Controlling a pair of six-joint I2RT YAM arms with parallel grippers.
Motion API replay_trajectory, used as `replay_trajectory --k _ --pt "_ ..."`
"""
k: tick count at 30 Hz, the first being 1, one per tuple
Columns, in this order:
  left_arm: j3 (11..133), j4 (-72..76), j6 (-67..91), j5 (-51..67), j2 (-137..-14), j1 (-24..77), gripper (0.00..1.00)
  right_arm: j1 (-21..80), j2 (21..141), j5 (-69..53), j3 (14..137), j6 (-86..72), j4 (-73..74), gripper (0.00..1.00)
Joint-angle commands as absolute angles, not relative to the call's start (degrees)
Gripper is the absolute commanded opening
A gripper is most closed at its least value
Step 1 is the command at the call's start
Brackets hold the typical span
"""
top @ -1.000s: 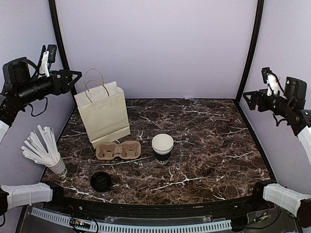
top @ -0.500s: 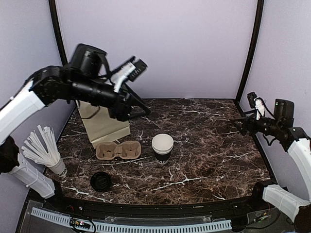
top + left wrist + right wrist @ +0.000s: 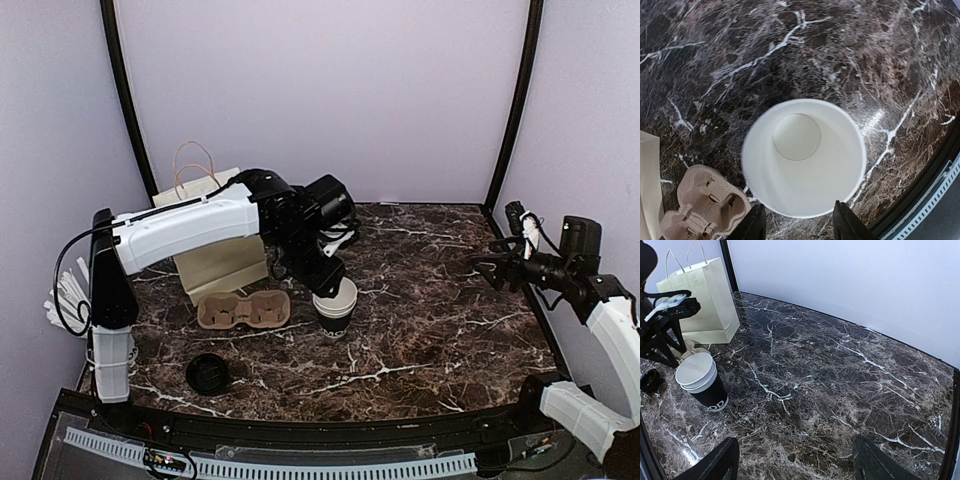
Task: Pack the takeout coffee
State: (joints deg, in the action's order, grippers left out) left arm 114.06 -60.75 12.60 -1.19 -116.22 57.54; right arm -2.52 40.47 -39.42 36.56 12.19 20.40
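Item count on the counter (image 3: 430,300):
- Paper bag (image 3: 225,272) with handles: one, far left.
- Pulp cup carrier (image 3: 243,310), two wells: one.
- Black-walled paper cup (image 3: 335,318), open white rim: one visible; the right wrist view shows a second white rim just under the first.
- Loose black lid (image 3: 208,373): one, near left.
- White stirrers (image 3: 62,295): number not discernible.
- Left gripper (image 3: 800,220), right gripper (image 3: 795,460): two fingers each.

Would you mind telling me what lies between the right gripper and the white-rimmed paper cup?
Only bare marble table: in the top external view nothing sits between the right gripper and the cup, and the right wrist view agrees.
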Motion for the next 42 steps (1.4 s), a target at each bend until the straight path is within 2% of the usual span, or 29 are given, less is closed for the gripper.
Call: replay_trajectory --k 1,7,12,21,27,33,42 --pt "116.51 -64.92 18.35 -1.13 -116.42 54.11 0.49 -2.8 39.65 -41.39 35.77 12.94 17.68 0.79" --pt "116.39 -63.76 18.35 -0.09 -117.94 52.62 0.46 -2.79 39.44 -41.48 35.77 13.16 17.93 0.79" --pt "116.43 -62.67 17.45 2.05 -118.84 51.8 0.37 -2.83 39.42 -41.23 35.6 13.54 18.08 0.79" --pt "117.88 -62.67 15.94 2.66 -121.02 51.25 0.28 -2.81 39.43 -40.96 35.44 13.91 18.18 0.79" --pt "120.2 -63.84 15.38 0.8 -122.23 51.17 0.11 -2.85 39.45 -40.78 35.29 14.14 18.12 0.79" --pt "120.64 -63.95 14.32 1.09 -122.47 51.24 0.0 -2.88 39.64 -40.52 35.16 14.08 18.01 0.79" --pt "120.7 -64.39 13.83 0.77 -122.96 51.24 0.04 -2.81 39.66 -40.61 35.08 14.13 17.99 0.79"
